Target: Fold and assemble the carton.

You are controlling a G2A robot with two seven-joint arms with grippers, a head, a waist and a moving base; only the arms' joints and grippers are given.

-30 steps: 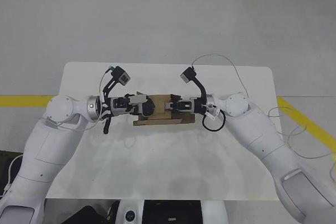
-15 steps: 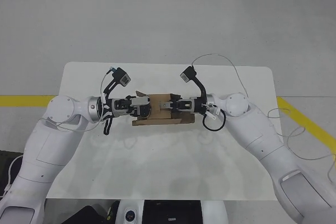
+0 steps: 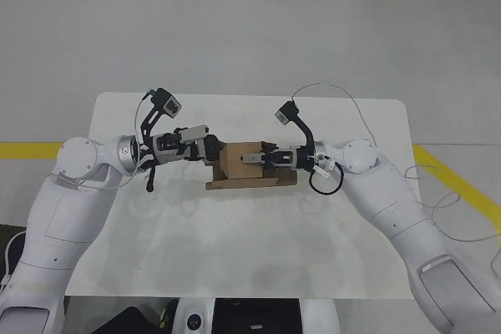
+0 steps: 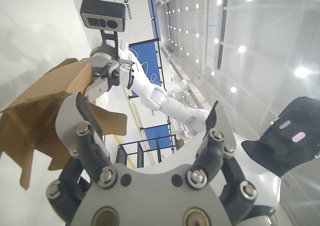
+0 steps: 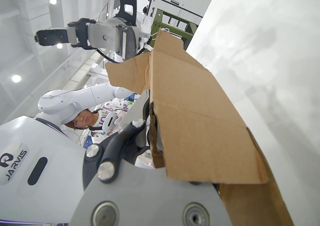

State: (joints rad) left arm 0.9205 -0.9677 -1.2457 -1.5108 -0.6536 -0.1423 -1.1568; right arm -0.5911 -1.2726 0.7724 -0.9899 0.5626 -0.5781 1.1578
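In the right wrist view the brown cardboard carton point(image 5: 200, 117) is cut off by the edge of the picture. Its wall, on which the right gripper point(image 5: 150, 104) is clamped, hides the farther finger completely. In the left wrist view one finger point(image 4: 83, 108) of the left gripper point(image 4: 147, 112), which is spread wide, covers part of a carton flap; whether it touches the flap I cannot tell. In the top view the right gripper covers part of the carton's upper face.
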